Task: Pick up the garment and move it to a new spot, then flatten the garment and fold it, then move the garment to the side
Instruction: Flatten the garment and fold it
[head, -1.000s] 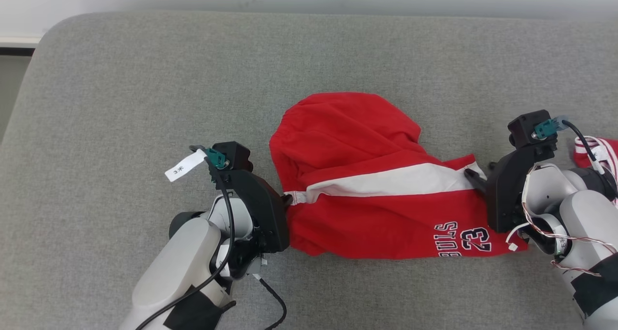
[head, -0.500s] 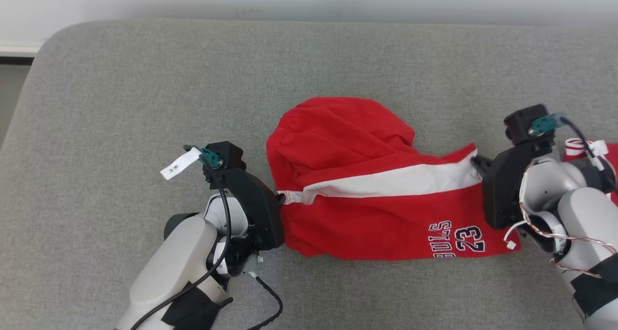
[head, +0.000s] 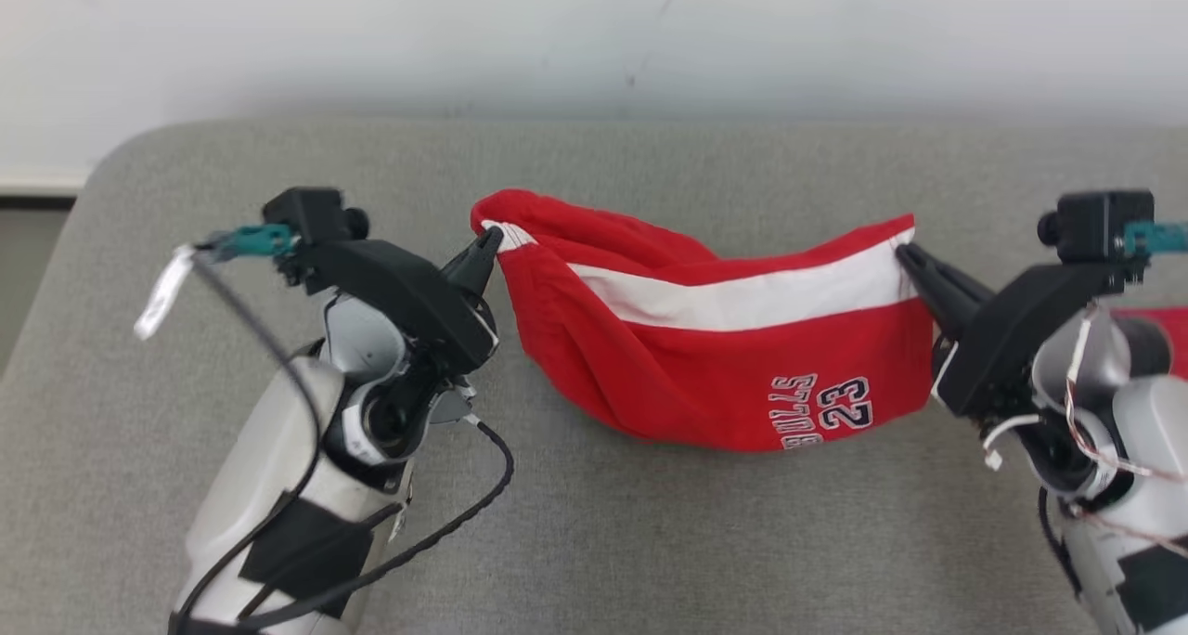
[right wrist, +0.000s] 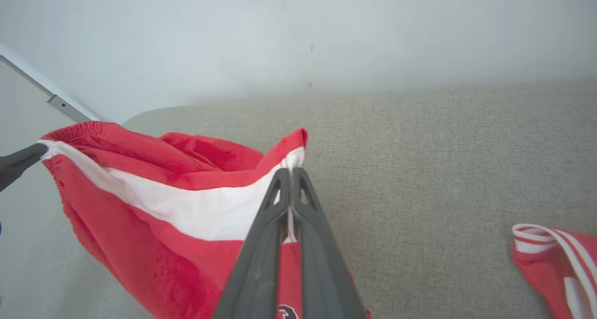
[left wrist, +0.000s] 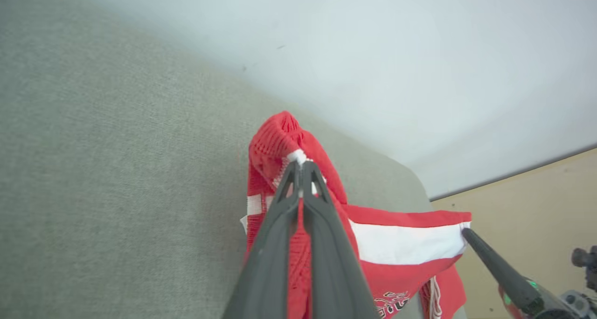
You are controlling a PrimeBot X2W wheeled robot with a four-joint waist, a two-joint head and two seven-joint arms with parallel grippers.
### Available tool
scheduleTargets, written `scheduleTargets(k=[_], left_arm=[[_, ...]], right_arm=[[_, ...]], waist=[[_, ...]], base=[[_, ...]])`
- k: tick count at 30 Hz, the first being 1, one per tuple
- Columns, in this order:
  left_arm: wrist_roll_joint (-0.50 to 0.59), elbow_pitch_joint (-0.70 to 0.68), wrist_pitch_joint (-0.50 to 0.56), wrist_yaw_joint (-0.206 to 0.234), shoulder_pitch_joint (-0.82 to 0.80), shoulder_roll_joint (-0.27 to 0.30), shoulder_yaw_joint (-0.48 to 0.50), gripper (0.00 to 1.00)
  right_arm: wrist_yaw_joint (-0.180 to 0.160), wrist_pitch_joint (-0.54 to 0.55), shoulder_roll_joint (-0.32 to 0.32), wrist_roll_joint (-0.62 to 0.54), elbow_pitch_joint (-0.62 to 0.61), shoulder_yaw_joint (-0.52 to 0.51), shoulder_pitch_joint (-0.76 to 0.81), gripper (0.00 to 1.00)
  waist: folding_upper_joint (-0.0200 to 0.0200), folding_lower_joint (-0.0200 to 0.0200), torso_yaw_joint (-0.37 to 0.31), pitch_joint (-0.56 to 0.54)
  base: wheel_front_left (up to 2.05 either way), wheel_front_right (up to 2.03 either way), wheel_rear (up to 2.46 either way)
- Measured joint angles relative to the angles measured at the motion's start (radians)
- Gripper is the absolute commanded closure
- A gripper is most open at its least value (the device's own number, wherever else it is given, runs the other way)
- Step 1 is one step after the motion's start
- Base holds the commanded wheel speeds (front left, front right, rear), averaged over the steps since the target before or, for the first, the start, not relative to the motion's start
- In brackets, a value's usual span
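Head view: the red garment (head: 724, 375) hangs stretched between the two pincers over the middle of the grey fabric-covered desk (head: 650, 542). The left pincer (head: 490, 240) is at the garment's 9 o'clock end. Its fingers are pressed fully together on a white-trimmed corner of the cloth. The right pincer (head: 905, 256) is at the 3 o'clock end. It is likewise clamped tight, on the end of the broad white stripe. The stripe runs along the upper part of the garment from one grip to the other, dipping a little in the middle. Below it the red cloth sags in a rounded belly toward 6 o'clock. Dark lettering and the number 23 show sideways toward the 5 o'clock part of that belly. Whether the lowest fold touches the desk cannot be told.

In the left wrist view the two dark fingers meet with red mesh and a white seam pinched at their tips. In the right wrist view the fingers meet on the stripe's edge, with no gap between them.

A second red-and-white cloth (head: 1160, 324) lies on the desk at the 3 o'clock edge of the head view, behind the right forearm and apart from the held garment. A pale wall (head: 594, 41) runs along the desk at 12 o'clock.
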Motion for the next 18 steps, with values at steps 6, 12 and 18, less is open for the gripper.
scheduleTargets(k=[6, 12, 18], left_arm=[[-0.096, -0.153, -0.004, -0.071, 0.158, 0.016, 0.058, 1.00], [-0.208, -0.441, 0.075, -0.095, 0.420, 0.084, 0.074, 1.00], [-0.223, -0.494, 0.110, -0.041, 0.436, 0.078, 0.085, 1.00]], right_arm=[[0.002, -0.002, 0.029, 0.090, -0.102, -0.042, 0.113, 1.00], [-0.018, 0.024, 0.067, 0.217, -0.357, -0.104, 0.305, 1.00], [-0.046, 0.083, 0.098, 0.247, -0.348, -0.063, 0.292, 1.00]], waist=[[0.0000, 0.0000, -0.020, -0.077], [-0.0001, -0.0003, -0.056, -0.158], [-0.0002, -0.0003, -0.089, -0.165]], base=[[0.00, 0.00, 0.00], [0.00, 0.00, 0.00], [0.00, 0.00, 0.00]])
